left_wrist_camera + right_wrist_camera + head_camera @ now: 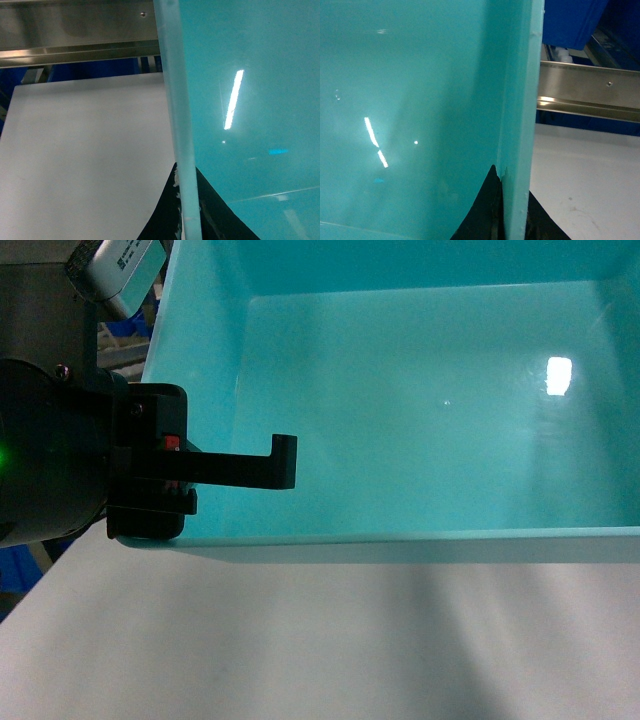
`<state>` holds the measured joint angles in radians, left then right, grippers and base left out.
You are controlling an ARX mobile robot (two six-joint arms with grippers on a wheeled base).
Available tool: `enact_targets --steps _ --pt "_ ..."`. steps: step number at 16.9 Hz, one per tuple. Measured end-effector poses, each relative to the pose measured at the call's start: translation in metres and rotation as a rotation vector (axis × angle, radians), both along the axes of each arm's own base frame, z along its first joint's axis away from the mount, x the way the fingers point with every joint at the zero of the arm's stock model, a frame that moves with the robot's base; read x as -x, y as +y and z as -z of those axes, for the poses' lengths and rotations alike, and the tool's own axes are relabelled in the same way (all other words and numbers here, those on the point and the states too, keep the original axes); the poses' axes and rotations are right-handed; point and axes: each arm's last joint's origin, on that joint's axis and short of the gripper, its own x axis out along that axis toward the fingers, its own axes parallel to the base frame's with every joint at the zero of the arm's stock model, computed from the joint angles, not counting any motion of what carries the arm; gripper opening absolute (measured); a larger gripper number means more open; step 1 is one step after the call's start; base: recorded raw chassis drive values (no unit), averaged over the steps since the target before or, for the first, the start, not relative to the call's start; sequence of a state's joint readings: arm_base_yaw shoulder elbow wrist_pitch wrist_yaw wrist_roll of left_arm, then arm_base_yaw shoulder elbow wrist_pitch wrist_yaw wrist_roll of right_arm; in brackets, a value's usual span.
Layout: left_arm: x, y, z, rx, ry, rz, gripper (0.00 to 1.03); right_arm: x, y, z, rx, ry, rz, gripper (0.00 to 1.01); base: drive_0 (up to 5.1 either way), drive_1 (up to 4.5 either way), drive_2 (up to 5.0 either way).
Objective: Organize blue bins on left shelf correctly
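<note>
A: What sits on the far left in the head view?

B: The left claw [240,495], black, with a green light glowing on its dark body. One finger [262,468] reaches over the left wall into the pale turquoise bin [420,400], the other stays outside, so the claw is clamped on that wall. The left wrist view agrees: the wall's rim [187,190] runs up between two black pads.

A: And around it?

B: Below the bin lies the white surface [300,640]. In the top left corner the left arm's own dark wrist shows, with its labelled camera [120,270] beside it. A sliver of dark blue bin [20,575] peeks out at the left edge.

A: Where is the turquoise bin itself?

B: Directly in front of the head camera, filling most of the frame and blocking everything behind it. Whether it rests on the surface, I cannot tell.

A: The right side?

B: The right claw [512,215] grips the opposite wall the same way, a black pad on each side of the rim [520,125]. Beyond it a shiny steel rail [590,92] crosses above the surface, with a dark blue bin [572,22] and small white rollers [561,54] behind.

A: Counts?

B: One turquoise bin, two claws, and dark blue plastic in several places.
</note>
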<state>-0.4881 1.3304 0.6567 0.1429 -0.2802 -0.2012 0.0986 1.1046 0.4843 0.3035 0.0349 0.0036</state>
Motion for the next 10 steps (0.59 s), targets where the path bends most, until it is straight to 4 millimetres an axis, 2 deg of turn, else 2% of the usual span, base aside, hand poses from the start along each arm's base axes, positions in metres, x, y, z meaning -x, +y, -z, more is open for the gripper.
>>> enact_targets --steps 10 --pt "0.0001 0.0 0.0002 -0.001 0.001 0.001 0.02 0.0 0.0 0.0 -0.001 0.0 0.0 0.02 -5.0 2.44 2.4"
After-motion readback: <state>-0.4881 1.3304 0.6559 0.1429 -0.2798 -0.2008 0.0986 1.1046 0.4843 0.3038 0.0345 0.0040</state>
